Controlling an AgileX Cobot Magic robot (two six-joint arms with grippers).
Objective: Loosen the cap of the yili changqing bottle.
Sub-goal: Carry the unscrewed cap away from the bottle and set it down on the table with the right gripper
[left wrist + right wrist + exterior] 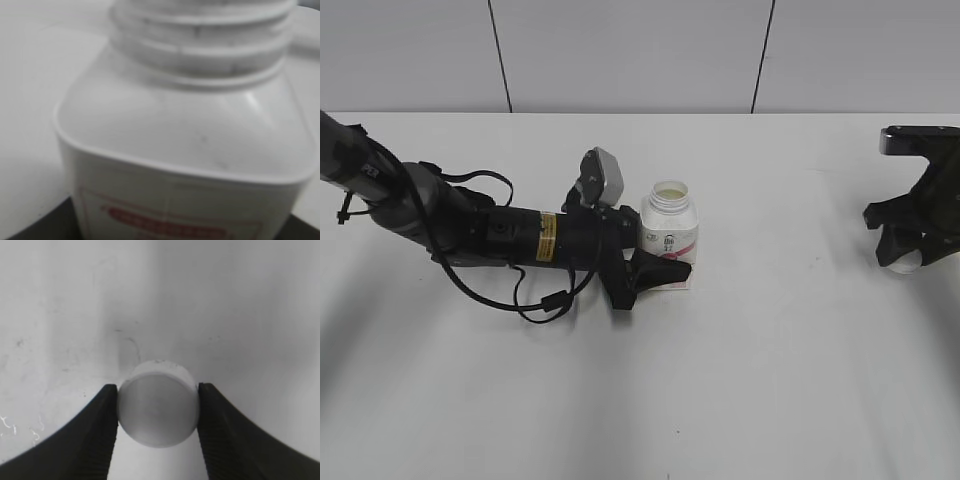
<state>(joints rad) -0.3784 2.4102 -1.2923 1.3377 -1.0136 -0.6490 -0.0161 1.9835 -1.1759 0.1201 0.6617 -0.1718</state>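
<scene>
Left gripper fingers pinched the open-necked, squarish white plastic bottle upright on the white bench; right gripper fingers pinched the round white plastic cap well apart.

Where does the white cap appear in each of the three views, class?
Exterior view: cap at far right, mostly hidden inside the right claw.
Left wrist view: not in it; only the uncapped bottle shows.
Right wrist view: cap lower centre, between the claw's fingers.
Shared landmark: the white table.

Uncapped bottle in left pincer
</scene>
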